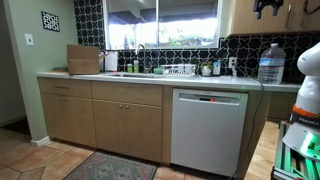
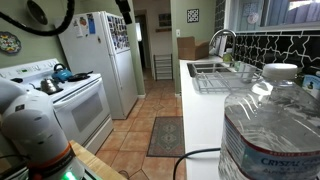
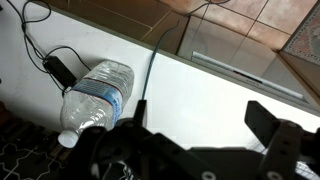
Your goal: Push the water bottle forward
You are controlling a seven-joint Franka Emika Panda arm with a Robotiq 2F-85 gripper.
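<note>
The water bottle (image 1: 270, 62) is a large clear bluish jug with ribbed sides. It stands upright on the white countertop (image 1: 200, 81) near its right end. It fills the near right of an exterior view (image 2: 268, 130). In the wrist view the bottle (image 3: 97, 93) is seen from above, with its white cap (image 3: 68, 138) at the lower left. My gripper (image 3: 203, 122) is high above the counter, open and empty, with bare counter between the fingers. The bottle lies to the left of the jaws, apart from them. The gripper also shows as a dark shape at the top of an exterior view (image 1: 266, 8).
A black cable (image 3: 152, 68) and a black adapter (image 3: 62, 70) lie on the counter beside the bottle. A wire dish rack (image 2: 215, 80) and a sink with faucet (image 2: 222, 42) stand further along. A dishwasher (image 1: 207, 128) sits below the counter. A white stove (image 2: 75, 100) and fridge (image 2: 115, 60) face it.
</note>
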